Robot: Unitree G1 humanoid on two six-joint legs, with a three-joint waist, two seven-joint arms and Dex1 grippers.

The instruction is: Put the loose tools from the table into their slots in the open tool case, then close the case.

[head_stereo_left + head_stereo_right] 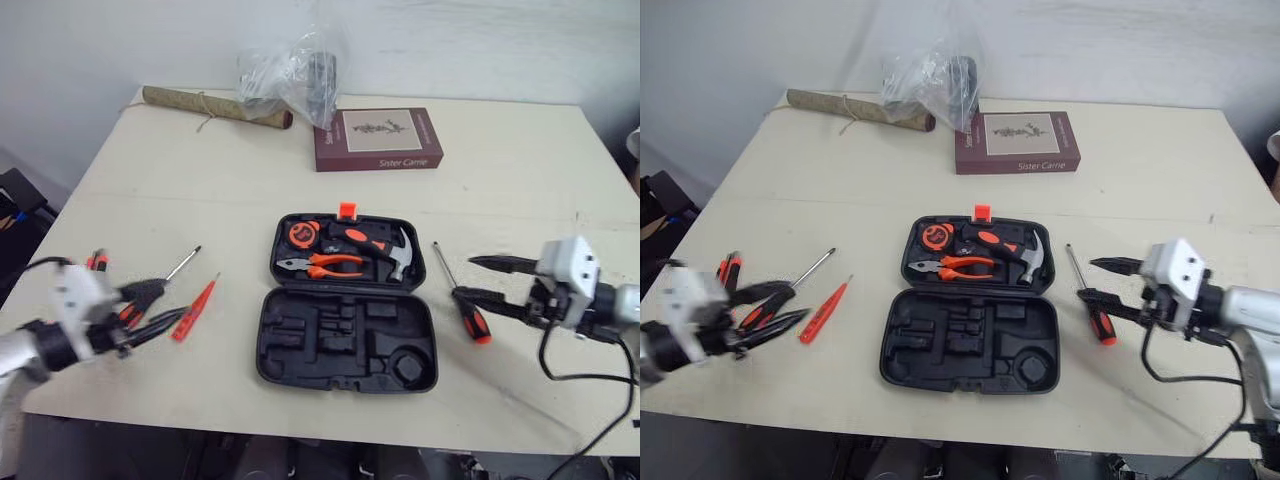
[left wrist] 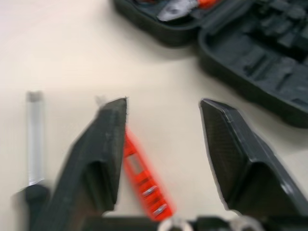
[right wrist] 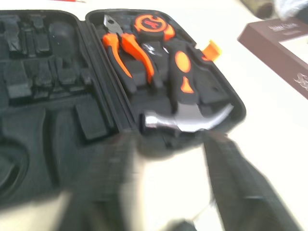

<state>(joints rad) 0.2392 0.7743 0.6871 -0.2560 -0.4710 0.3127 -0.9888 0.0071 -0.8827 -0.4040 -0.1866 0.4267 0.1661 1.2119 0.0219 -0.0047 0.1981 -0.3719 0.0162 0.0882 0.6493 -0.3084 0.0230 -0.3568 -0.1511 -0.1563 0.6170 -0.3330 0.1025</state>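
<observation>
Here, the slim orange plastic tester screwdriver (image 1: 195, 308) lies flat on the cream tabletop (image 1: 200, 180), well left of the open black moulded tool case (image 1: 300, 365). A silver-shafted, black-handled screwdriver (image 1: 182, 265) lies just beside it. I judge both light and rigid. The orange one looks thin and smooth, likely to skid or pivot, so I would pinch it squarely across the middle of its body.

A black-and-red-handled screwdriver (image 1: 462, 300) lies just right of the case. Its handle looks the surer hold, being probably the heavier end.

My left gripper (image 1: 160, 308) hangs low beside the orange tool, its fingers spread apart and empty, pointing toward the case. In the left wrist view one black finger (image 2: 103, 144) crosses in front of the tool's end. My right gripper (image 1: 497, 283), likewise agape and holding nothing, reaches in from the right, one finger close by that screwdriver's handle.

Orange-handled pliers (image 1: 322, 266), a tape measure (image 1: 302, 233) and a hammer (image 1: 368, 243) fill the case's far half. The near half's slots sit empty.
</observation>
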